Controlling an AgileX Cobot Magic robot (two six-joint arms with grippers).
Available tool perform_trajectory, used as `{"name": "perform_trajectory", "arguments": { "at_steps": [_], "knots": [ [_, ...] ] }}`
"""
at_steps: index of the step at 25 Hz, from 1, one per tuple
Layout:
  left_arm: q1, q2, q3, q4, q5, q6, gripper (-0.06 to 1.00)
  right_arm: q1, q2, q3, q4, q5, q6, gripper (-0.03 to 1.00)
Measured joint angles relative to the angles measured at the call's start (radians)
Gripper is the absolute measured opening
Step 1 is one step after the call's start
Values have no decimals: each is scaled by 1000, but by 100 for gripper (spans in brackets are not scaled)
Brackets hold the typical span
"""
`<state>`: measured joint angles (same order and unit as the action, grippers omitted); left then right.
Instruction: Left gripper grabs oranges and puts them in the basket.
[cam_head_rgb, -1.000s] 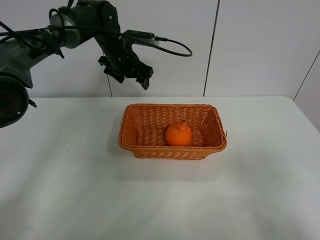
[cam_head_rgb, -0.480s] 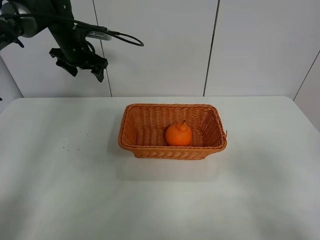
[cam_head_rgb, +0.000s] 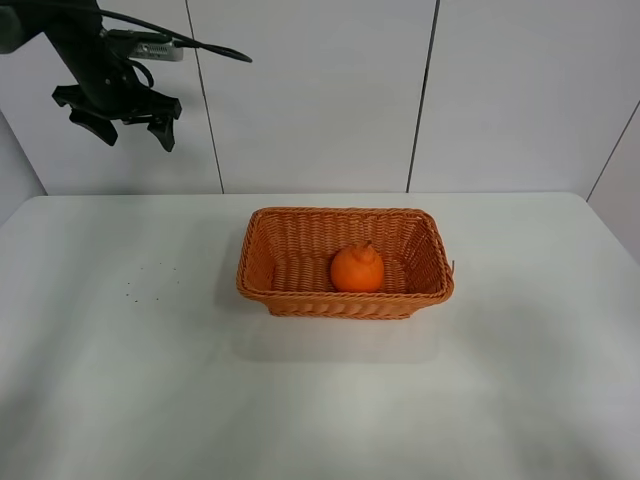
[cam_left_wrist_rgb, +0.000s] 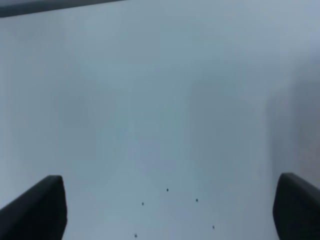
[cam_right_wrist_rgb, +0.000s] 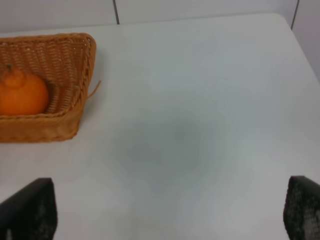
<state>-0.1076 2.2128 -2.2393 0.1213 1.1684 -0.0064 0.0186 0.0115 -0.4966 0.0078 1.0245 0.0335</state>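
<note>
The orange (cam_head_rgb: 357, 269) sits inside the wicker basket (cam_head_rgb: 345, 213), a little right of the basket's middle and close to its front wall. Its knobby top points upward, so the fruit stands upright on its base. The basket rests on the white surface (cam_head_rgb: 150, 390) with its long axis running left to right across the high view, its flared sides opening upward. A loose strand of wicker (cam_head_rgb: 452, 266) sticks out at its right end.

The left tool (cam_head_rgb: 135, 130) hangs high above the back-left part of the surface, well apart from the basket, its two fingers spread wide with nothing between them. A black cable (cam_head_rgb: 205, 46) trails from its arm. A few dark specks (cam_head_rgb: 150, 283) dot the surface left of the basket.

In its own wrist view the right tool (cam_right_wrist_rgb: 165, 210) is also spread apart and empty, with the basket's end and the orange off to one side.
</note>
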Motion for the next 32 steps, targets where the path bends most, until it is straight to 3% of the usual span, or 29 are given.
{"name": "perform_trajectory", "arguments": {
  "at_steps": [10, 20, 32],
  "knots": [
    [0, -247, 290, 39, -34, 20, 93, 0, 0, 0, 0, 0, 0, 69],
    [0, -688, 717, 86, -280, 20, 93, 0, 0, 0, 0, 0, 0, 69],
    [0, -1251, 1216, 134, -472, -24, 93, 0, 0, 0, 0, 0, 0, 69]
  ]
}}
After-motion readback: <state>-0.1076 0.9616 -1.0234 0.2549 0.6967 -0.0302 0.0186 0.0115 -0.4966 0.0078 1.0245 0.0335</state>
